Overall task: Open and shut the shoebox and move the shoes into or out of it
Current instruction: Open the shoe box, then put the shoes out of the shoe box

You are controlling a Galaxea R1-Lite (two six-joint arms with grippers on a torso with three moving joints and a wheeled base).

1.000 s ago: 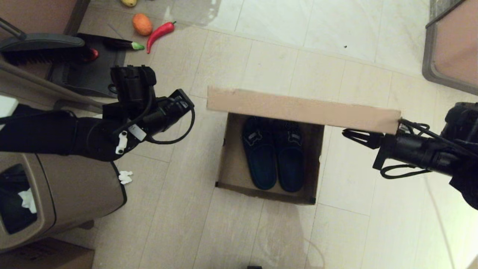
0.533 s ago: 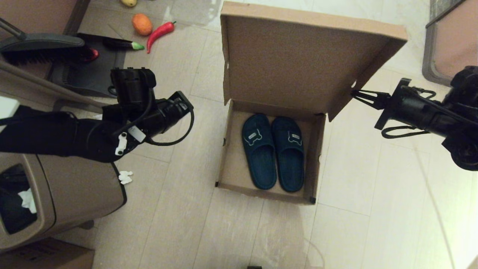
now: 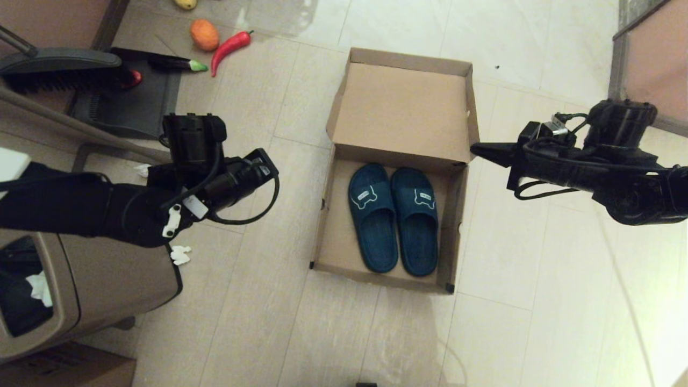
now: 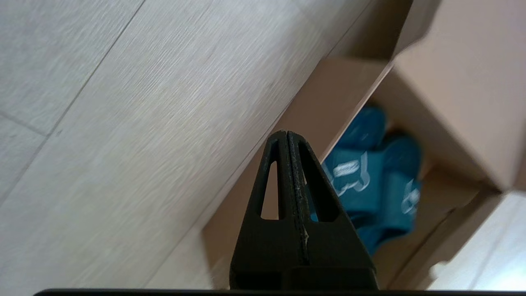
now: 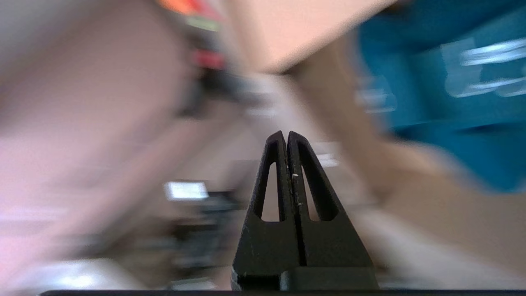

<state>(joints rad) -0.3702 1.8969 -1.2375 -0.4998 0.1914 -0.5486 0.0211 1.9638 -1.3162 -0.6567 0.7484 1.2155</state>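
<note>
Lying open on the floor mid-scene, the shoebox [image 3: 333,226] has its lid [image 3: 403,110] flipped back flat on the far side, long axis near-to-far. The shoes [image 3: 393,217] lie inside, side by side and touching, toes toward the far end, heels near. Right gripper [image 3: 475,150] hovers just right of the lid hinge corner, fingers pressed together, holding nothing. Left gripper [image 4: 287,137], parked left of the box, is likewise closed and empty.
</note>
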